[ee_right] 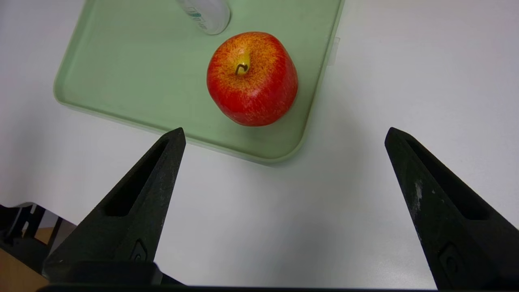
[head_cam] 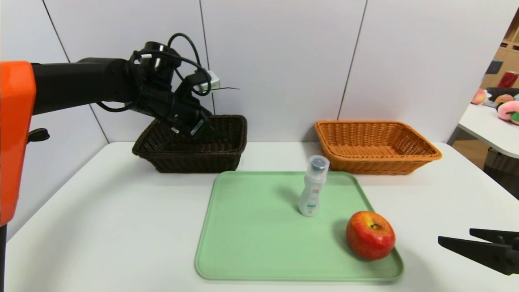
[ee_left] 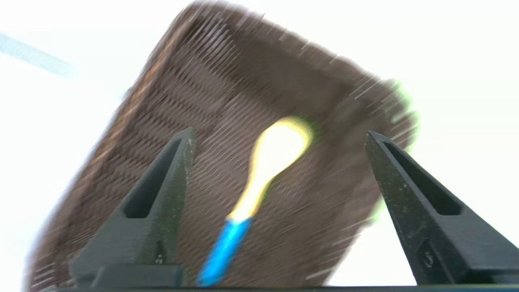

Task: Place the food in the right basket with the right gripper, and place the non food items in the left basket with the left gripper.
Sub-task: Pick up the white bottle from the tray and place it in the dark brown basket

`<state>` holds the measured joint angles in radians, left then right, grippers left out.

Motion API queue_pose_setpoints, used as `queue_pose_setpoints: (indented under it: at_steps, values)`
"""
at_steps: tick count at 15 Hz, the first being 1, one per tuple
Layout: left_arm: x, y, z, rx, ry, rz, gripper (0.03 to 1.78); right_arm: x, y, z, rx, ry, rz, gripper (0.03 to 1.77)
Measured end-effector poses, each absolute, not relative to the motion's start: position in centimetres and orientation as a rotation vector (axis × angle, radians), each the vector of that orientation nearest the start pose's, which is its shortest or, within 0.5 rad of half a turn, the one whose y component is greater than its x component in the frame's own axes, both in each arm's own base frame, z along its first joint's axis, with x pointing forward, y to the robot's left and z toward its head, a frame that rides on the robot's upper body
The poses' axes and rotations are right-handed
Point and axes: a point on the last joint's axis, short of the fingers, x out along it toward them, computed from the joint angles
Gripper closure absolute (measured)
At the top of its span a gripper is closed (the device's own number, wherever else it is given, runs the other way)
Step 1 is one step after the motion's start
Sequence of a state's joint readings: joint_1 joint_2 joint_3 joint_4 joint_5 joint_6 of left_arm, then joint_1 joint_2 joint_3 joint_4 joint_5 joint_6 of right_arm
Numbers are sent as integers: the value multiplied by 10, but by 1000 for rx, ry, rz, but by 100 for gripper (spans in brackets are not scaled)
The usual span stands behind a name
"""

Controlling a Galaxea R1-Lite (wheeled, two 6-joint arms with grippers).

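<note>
The left claw hangs over the left basket, which sits toward the far left of the white bench, close to the back edge. In the left wrist view its two fingers stand wide apart with nothing between them; the yellow rice spoon with the blue handle lies free on the woven floor of the left basket, below the gap, touched by neither finger. That view is blurred, so finer detail of the spoon's lie cannot be told. The right basket sits toward the far right of the bench, well apart from the dark one, and nothing shows inside it. A pale green tray lies at the middle of the bench, nearer the front edge, just in front of both baskets. The small white bottle with the clear grey cap stands upright on the tray, toward the tray's far right portion. The red apple rests on the tray's near right corner, stem dimple up, near the bottle but not touching it. The right claw is parked low at the front right edge of the bench, apart from the tray; in the right wrist view its fingers are spread fully and hold nothing, with the apple beyond them
</note>
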<state>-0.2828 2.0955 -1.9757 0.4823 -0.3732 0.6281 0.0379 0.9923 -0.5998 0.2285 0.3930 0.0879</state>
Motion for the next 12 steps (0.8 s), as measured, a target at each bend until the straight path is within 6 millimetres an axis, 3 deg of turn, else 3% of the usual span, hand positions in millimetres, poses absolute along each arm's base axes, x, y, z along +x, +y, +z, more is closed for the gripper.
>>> queue_pose_setpoints:
  at_steps: [7,12]
  values:
    - [356,-166,284,307,437,-856,19,103,12,199,203,609,387,10]
    - [328,-183,270,255,521,-961,15,99,12,200,203,593,389,10]
